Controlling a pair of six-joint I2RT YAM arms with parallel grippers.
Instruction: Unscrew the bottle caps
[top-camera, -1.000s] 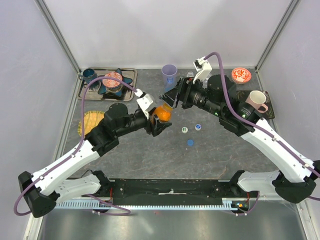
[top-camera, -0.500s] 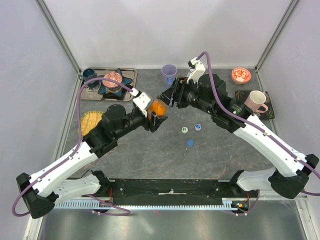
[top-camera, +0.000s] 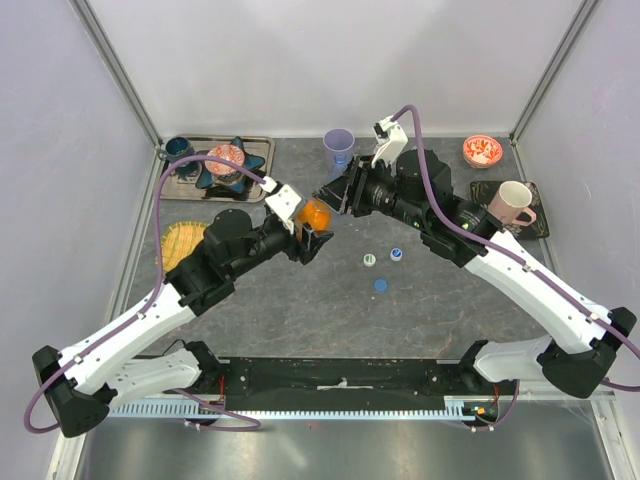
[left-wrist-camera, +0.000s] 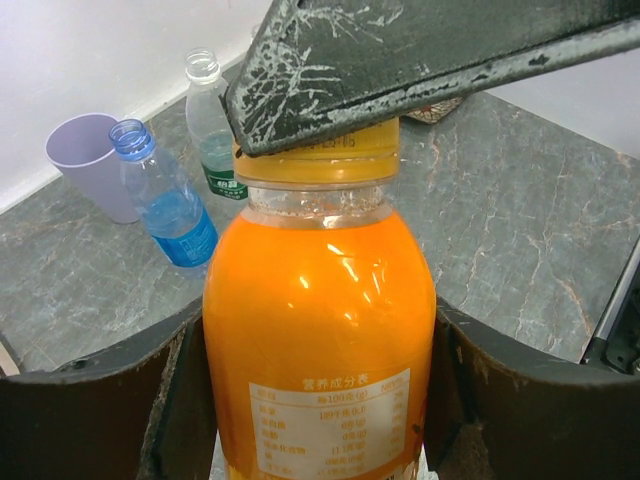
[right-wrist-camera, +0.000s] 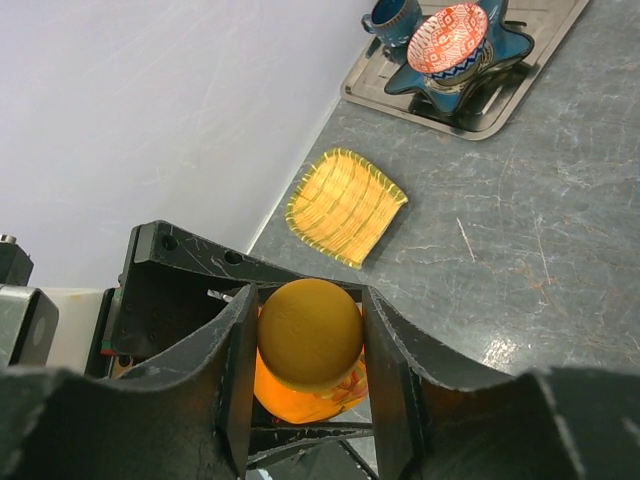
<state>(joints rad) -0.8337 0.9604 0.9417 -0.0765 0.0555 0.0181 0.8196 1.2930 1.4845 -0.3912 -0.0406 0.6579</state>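
Note:
My left gripper (top-camera: 316, 226) is shut on the short orange bottle (top-camera: 317, 214) and holds it tilted above the table; in the left wrist view the bottle (left-wrist-camera: 320, 330) fills the gap between my fingers. My right gripper (top-camera: 331, 196) is shut on its orange cap (right-wrist-camera: 310, 332), one finger on each side; the cap (left-wrist-camera: 320, 165) sits on the neck. A white-and-green cap (top-camera: 369, 260) and two blue caps (top-camera: 396, 254) (top-camera: 381, 285) lie loose on the table. A blue-label bottle (left-wrist-camera: 165, 195) and an open green-label bottle (left-wrist-camera: 210, 120) stand at the back. The plain clear bottle is hidden.
A purple cup (top-camera: 338, 147) stands at the back centre. A tray (top-camera: 258, 145) with bowls is at the back left, with a yellow woven mat (top-camera: 180, 243) in front of it. A pink mug (top-camera: 515, 203) and a red bowl (top-camera: 482, 151) are at the right.
Both grippers, with the orange bottle between them, have shifted left and slightly back since a second ago. The left wrist has turned. My right gripper has closed on the orange cap in the last half second.

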